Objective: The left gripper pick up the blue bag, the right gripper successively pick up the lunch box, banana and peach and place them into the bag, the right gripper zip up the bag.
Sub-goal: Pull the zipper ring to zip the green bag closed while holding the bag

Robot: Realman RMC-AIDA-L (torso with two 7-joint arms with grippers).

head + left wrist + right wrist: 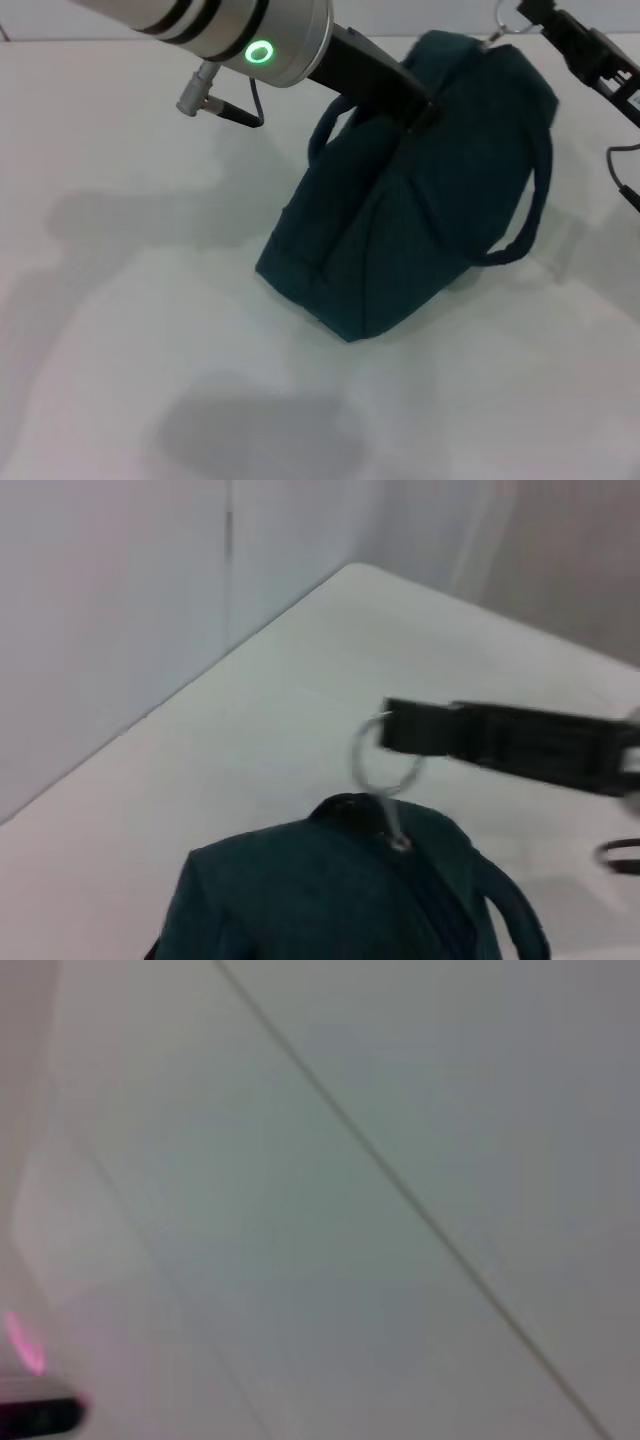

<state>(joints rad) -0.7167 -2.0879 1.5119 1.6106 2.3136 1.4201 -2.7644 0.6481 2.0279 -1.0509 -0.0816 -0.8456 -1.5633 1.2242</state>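
We see the blue bag (400, 210) standing on the white desk (150, 330), toward its far edge and right of centre. Top seam looks closed; we can't see any contents. One strap loop (535, 200) hangs down the right side.

Left gripper (420, 108) is at the bag's top, on the left-side handle (330, 125). Fingers are pressed into the fabric there, but we can't tell how far they're closed.

Right gripper (385, 725) is at the bag's far top end, tips pinched on the metal zip ring (380, 765), which rises from the bag's top.

Right wrist view shows only a blank pale surface.
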